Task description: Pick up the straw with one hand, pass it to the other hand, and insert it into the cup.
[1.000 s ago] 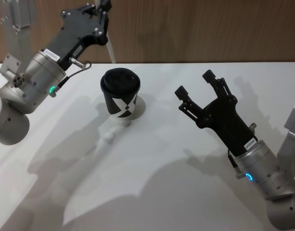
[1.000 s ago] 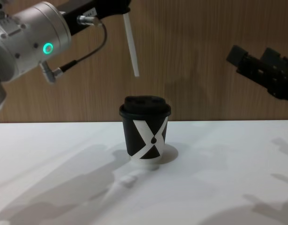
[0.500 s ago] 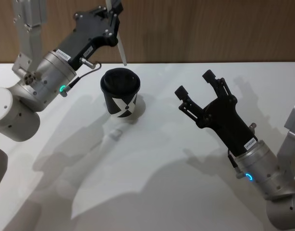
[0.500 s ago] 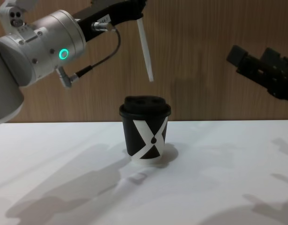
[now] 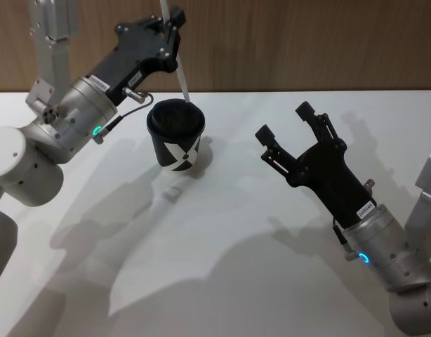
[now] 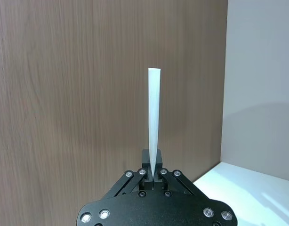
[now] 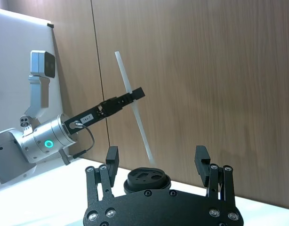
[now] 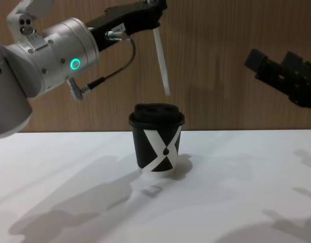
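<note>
The left gripper [image 5: 172,28] sat in the upper left of the head view, its fingers closed tight on the straw [image 5: 175,55] partway along its length, so that a short part stood above the grip and a longer part hung below. The straw's long axis ran steeply, near upright but leaning, its lower tip toward the right of the frame in the chest view. That tip hung in the air above the cup [image 8: 156,143], near the right side of the domed lid and apart from it. The cup stood upright on the white table [image 5: 257,281], left of centre in the head view.

The coming move appeared to turn on this gap: the tip lay above the lid, but I could not tell whether it was lined up with the lid's opening. A descent along the straw's own axis would likely need a small correction first.

The right gripper [image 5: 282,121] waited at the right of the head view, jaws spread wide and empty, well apart from the cup.
</note>
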